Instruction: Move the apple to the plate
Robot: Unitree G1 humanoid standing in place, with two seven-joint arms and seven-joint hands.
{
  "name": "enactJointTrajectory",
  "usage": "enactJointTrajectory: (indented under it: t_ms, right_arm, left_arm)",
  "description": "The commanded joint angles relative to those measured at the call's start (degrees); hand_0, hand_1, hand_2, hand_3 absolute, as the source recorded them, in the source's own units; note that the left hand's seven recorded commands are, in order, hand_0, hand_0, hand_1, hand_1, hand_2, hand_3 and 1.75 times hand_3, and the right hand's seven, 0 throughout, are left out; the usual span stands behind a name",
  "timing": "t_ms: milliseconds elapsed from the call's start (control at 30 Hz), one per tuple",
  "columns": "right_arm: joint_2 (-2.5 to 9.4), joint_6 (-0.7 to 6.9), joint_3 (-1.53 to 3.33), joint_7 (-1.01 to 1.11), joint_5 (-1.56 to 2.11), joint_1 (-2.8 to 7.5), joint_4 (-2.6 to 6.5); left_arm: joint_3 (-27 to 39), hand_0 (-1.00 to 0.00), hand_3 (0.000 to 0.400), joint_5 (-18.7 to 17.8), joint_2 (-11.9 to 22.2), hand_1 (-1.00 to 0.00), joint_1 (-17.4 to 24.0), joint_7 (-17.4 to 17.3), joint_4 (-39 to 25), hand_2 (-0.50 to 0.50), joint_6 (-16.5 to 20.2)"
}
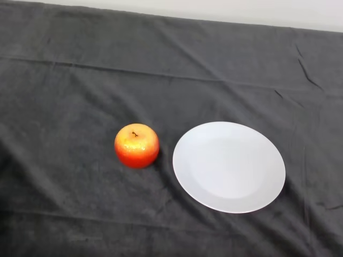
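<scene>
Round red-orange apple upright on dark cloth over worktop, short brown stem up, skin glossy with yellow flecks, just left of white round plate, not touching, plate smooth, shallow, bare.

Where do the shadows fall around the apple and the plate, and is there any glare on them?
In the head view, the apple casts a faint shadow on the dark cloth at its lower right, toward the plate; small bright speckles of glare sit near its stem. The white plate shows even, soft light with no hard highlight, and a thin shadow under its near rim.
</scene>
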Motion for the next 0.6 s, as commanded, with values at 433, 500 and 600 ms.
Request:
enactJointTrajectory:
  t_ms: [433, 500, 600]
  right_arm:
    - [7.01, 1.0, -0.2, -0.19, 0.17, 7.41, 3.15]
    - [7.01, 1.0, -0.2, -0.19, 0.16, 7.41, 3.15]
    - [7.01, 1.0, -0.2, -0.2, 0.16, 7.41, 3.15]
  left_arm:
    - [-4.2, 0.0, 0.0, 6.0, 2.7, 0.0, -4.1, 1.0, -0.4, 0.0, -4.5]
    - [-4.6, 0.0, 0.0, 6.5, 3.0, 0.0, -4.2, 0.6, -0.4, 0.0, -5.1]
    - [-5.1, 0.0, 0.0, 7.0, 3.3, 0.0, -4.4, 0.0, -0.3, 0.0, -5.9]
